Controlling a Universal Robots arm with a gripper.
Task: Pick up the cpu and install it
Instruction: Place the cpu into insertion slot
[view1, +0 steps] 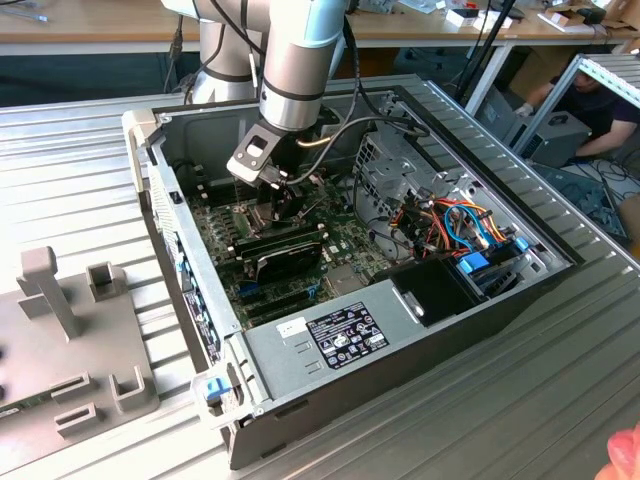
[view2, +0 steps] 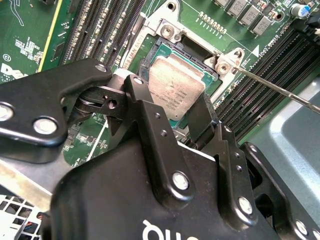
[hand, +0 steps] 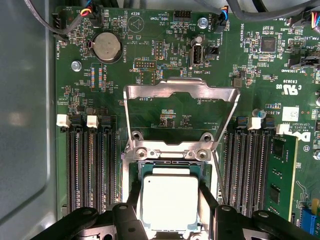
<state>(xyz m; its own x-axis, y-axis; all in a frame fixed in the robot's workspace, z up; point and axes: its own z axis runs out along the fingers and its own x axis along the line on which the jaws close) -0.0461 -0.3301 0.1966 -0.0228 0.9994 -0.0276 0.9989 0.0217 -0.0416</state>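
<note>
Seating step in hand: my tool is clamping the small square silver-topped cpu by two opposite edges, holding it right over the open socket on the green motherboard. The hinged metal frame is standing swung back. I'm judging this placing is calling for a level chip, square to the socket

Exterior view: mounted high and off the arm, looking down at a slant on the open computer case atop the ribbed desk, well back. First wrist view: near, facing squarely down on the motherboard. Second wrist view: nearer still, angled past the gripper. Common to both wrist views: the cpu and memory slots. Common to all three: the motherboard.
</note>
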